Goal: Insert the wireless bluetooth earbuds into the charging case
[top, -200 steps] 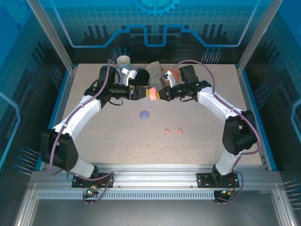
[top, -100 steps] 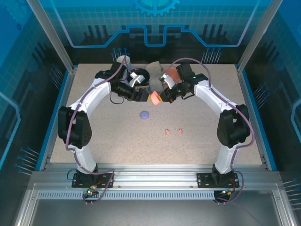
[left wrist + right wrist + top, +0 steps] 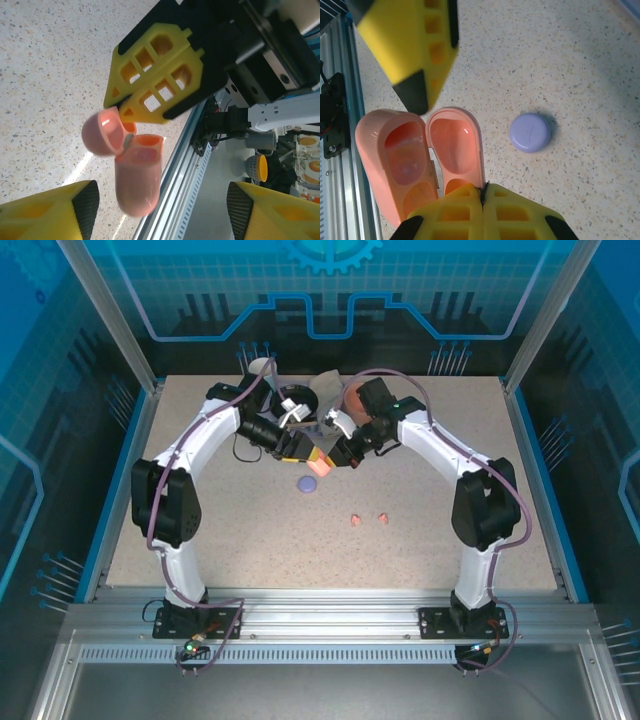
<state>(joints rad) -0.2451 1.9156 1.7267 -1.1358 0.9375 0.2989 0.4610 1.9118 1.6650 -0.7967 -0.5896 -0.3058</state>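
A salmon-pink charging case hangs open above the table, its hollow body and lid side by side. My right gripper is shut on the lid's rim, also seen from the left wrist. My left gripper stands open around the case. The case body hangs between its pads, nearer the left pad, touching neither. Two pink earbuds lie on the table in front. No earbud shows inside the case.
A shut lavender case lies on the table just below the held case. A white cup, a black round object and a grey pouch stand at the back. The table's metal front rail is seen past the case.
Both grippers have come forward and down with the pink case, which now hangs just above the lavender case. The left arm's elbow has swung inward.
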